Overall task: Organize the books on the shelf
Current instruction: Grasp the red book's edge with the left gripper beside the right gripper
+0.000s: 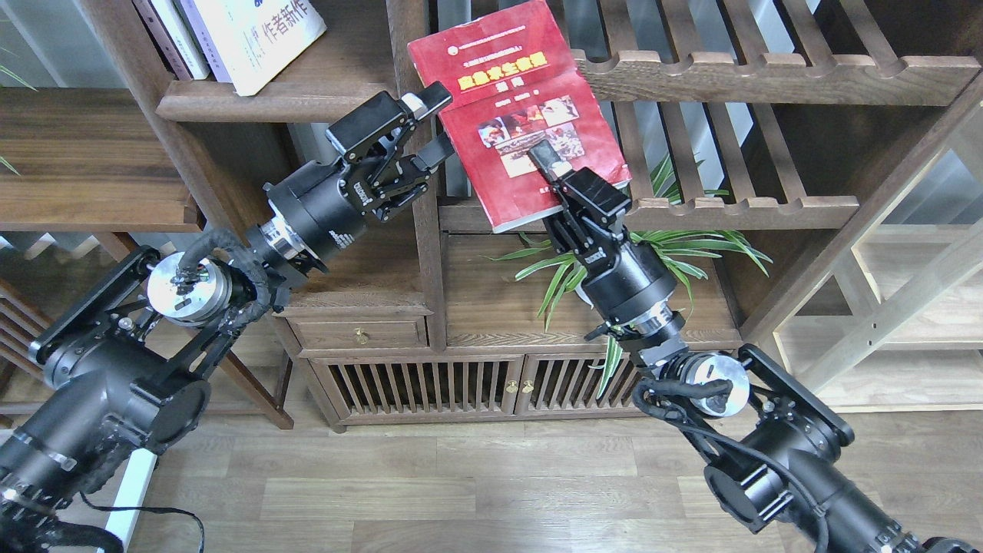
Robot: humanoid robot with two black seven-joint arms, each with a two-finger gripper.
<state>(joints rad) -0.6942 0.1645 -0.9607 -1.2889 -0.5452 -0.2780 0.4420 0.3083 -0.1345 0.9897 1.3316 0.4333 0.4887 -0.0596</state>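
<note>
Gripping the dark red book [507,100] by its lower cover edge, the right gripper [547,163] holds it tilted, in the air before the bookcase's central post. The left gripper [430,127], fingers spread, brackets the book's left edge without clamping. A thin paperback is likely light and floppy; pinching near the spine should steady it. Beyond, the white book [257,34] and lavender book [178,38] lean at the left end of the shelf [307,96].

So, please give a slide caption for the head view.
Right gripper holds the red book as the open left gripper reaches its edge.
</note>
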